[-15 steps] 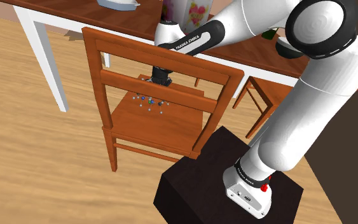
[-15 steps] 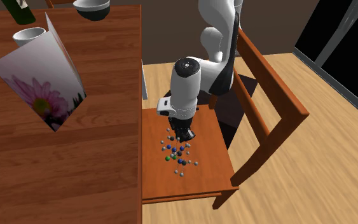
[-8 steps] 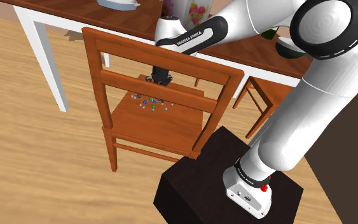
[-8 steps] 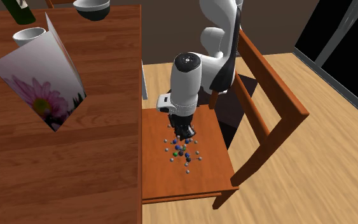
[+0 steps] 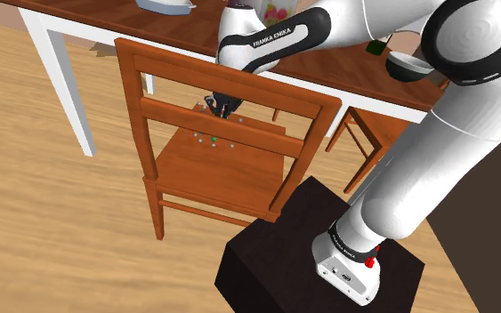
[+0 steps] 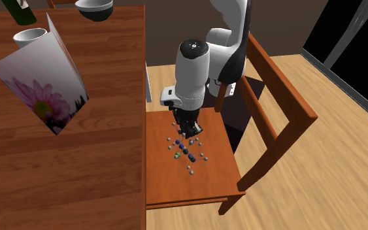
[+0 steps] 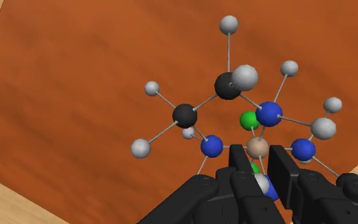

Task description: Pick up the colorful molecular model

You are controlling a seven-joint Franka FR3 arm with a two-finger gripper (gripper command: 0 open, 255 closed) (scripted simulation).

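Observation:
The molecular model [image 7: 227,86] is a cluster of blue, black, green, tan and grey balls joined by thin rods. My black gripper [image 7: 258,167] is shut on it, the fingers [image 7: 238,159] clasping the rods near the tan ball. In the second exterior view the gripper [image 6: 189,131] points down over the wooden chair seat [image 6: 176,186], and the model [image 6: 187,151] hangs under it, a little above the seat. From the shoulder view the gripper [image 5: 220,108] and model [image 5: 213,140] show through the chair's back slats.
The chair's backrest [image 5: 230,89] stands between the stand [image 5: 275,258] and the seat. A wooden table [image 6: 78,163] borders the seat and carries a flower-printed card [image 6: 45,85] and a bowl [image 5: 410,64]. A second chair [image 5: 373,133] stands near the stand.
The gripper has risen from the seat with the model in it. The model has come up off the chair and now hangs below the fingers.

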